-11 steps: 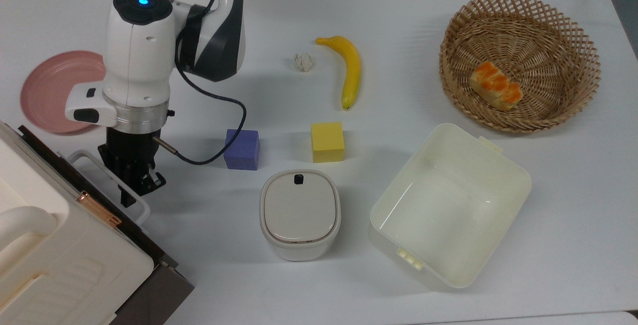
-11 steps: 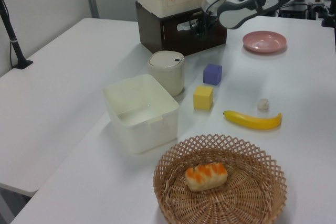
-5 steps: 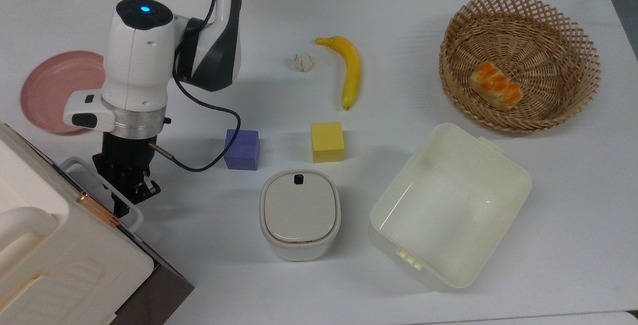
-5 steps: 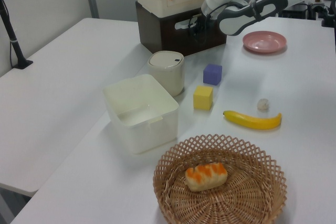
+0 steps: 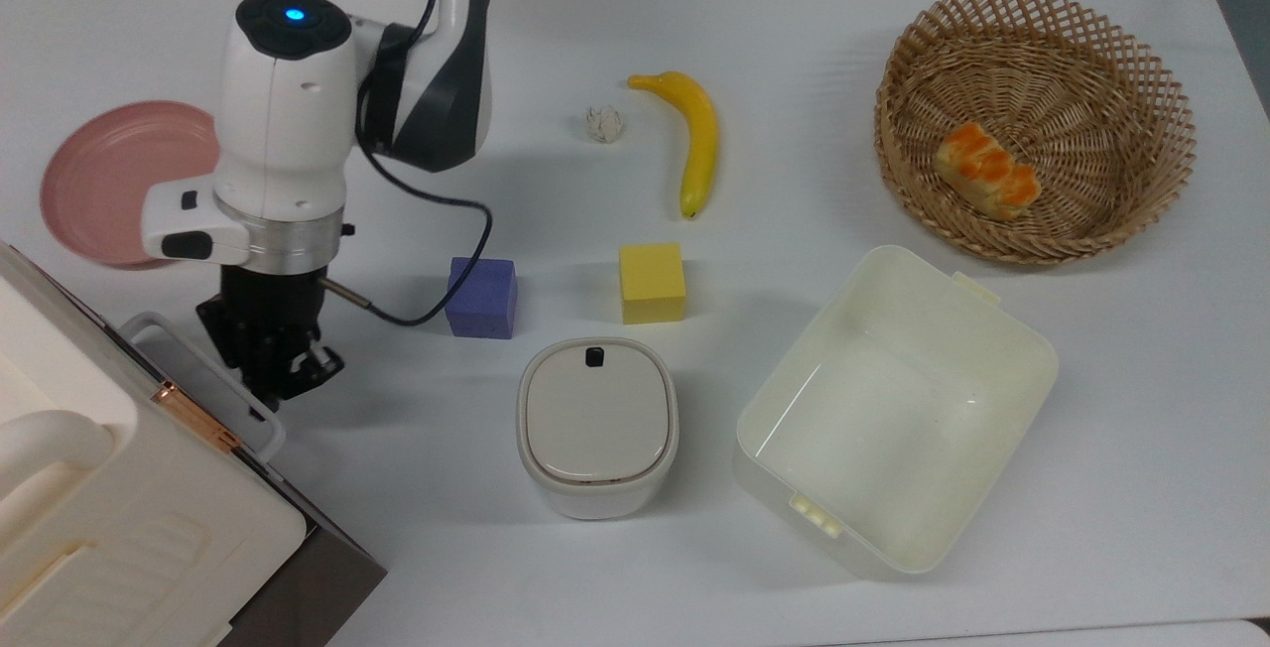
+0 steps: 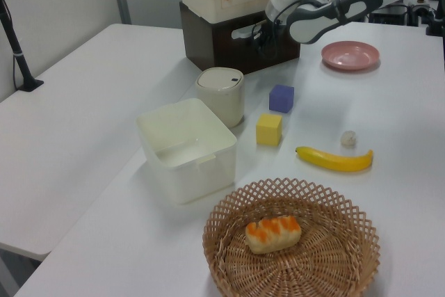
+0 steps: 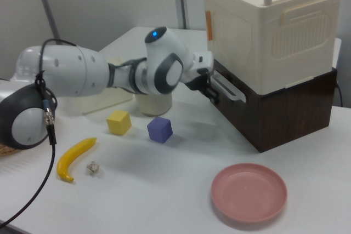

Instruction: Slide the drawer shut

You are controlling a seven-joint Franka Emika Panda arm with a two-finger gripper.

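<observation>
Finishing the close: drawer (image 7: 249, 110) front looks about flush with its cabinet.
Gripper (image 5: 283, 384) sits beside the white handle (image 7: 227, 89); finger state: cannot tell. Next, probably a final nudge or retreat.

We're counting two foam cubes, one purple cube (image 5: 481, 297) and one yellow cube (image 5: 652, 282). We're seeing one banana (image 5: 697, 138), one crumpled white ball (image 5: 603, 123), one pink plate (image 5: 109, 181), one wicker basket (image 5: 1141, 91) carrying one bread piece (image 5: 986, 170), one open tub (image 5: 1002, 329), one lidded bin (image 5: 597, 426), one drawer (image 7: 274, 113).
</observation>
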